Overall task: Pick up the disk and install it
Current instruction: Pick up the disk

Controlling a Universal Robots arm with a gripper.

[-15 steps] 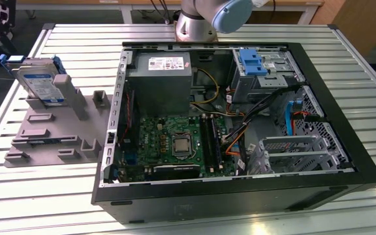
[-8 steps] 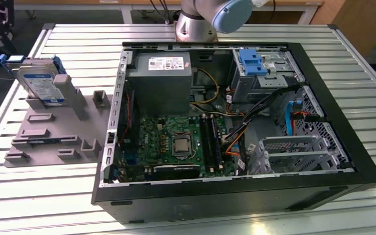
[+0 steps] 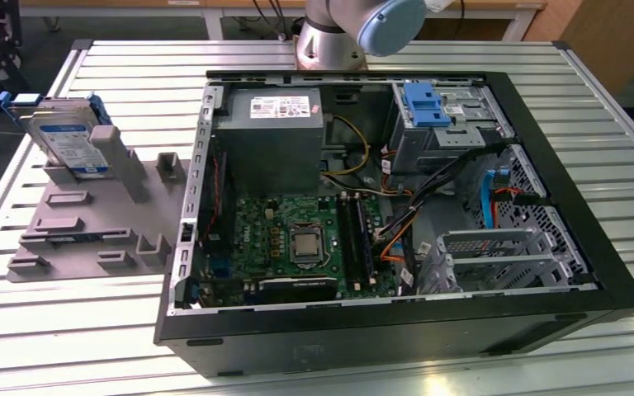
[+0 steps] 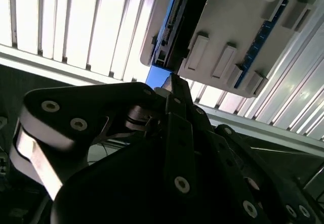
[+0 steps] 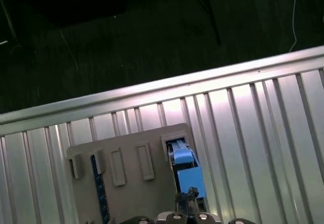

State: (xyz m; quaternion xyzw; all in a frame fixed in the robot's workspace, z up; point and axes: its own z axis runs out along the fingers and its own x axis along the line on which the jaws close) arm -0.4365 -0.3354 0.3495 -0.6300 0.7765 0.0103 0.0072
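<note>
Your disk (image 3: 66, 147) stands on its edge in a grey holder (image 3: 86, 223). The holder sits on the metal counter (image 3: 108, 330), at the exterior view's left. Just beside it is the big open computer case (image 3: 405, 334), with a blue bracket (image 3: 422, 103) inside near the far wall. In the second wrist view your gripper (image 4: 174, 85) hangs over the end of the holder where the disk stands. You cannot tell if the jaws are apart or together.
</note>
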